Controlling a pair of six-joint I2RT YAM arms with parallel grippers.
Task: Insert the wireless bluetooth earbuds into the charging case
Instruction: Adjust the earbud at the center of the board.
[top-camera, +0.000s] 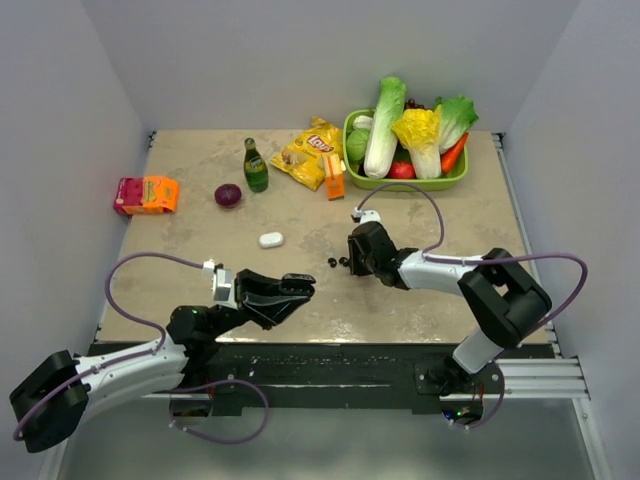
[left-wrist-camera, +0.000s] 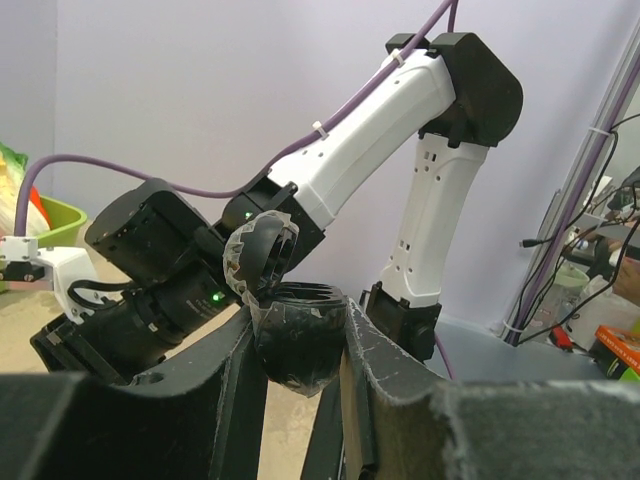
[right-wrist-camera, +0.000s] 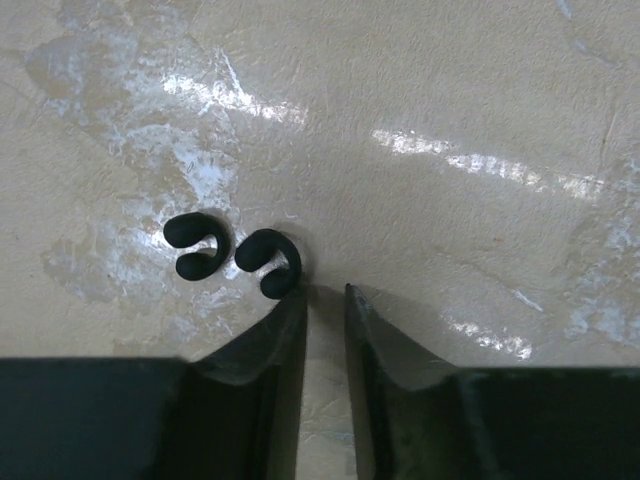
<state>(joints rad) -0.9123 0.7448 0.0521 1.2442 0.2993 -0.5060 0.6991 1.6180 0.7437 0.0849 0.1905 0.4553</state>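
A black charging case (left-wrist-camera: 300, 345) with its lid (left-wrist-camera: 262, 250) flipped up is clamped between my left gripper's (left-wrist-camera: 298, 312) fingers. In the top view that gripper (top-camera: 300, 287) hovers high over the table's near-middle. Two black hook-shaped earbuds (right-wrist-camera: 197, 246) (right-wrist-camera: 270, 262) lie side by side on the table, seen from above as two dark dots (top-camera: 337, 262). My right gripper (right-wrist-camera: 325, 292) points down at the table just right of them. Its left fingertip touches the nearer bud, and its jaws stand a narrow gap apart with nothing between them. No white earbuds show.
A white oval case (top-camera: 270, 239) lies left of the buds. Farther back are a green bottle (top-camera: 255, 166), a purple onion (top-camera: 228, 195), a chips bag (top-camera: 310, 150), an orange-pink box (top-camera: 146, 194) and a green basket (top-camera: 352, 150) of vegetables.
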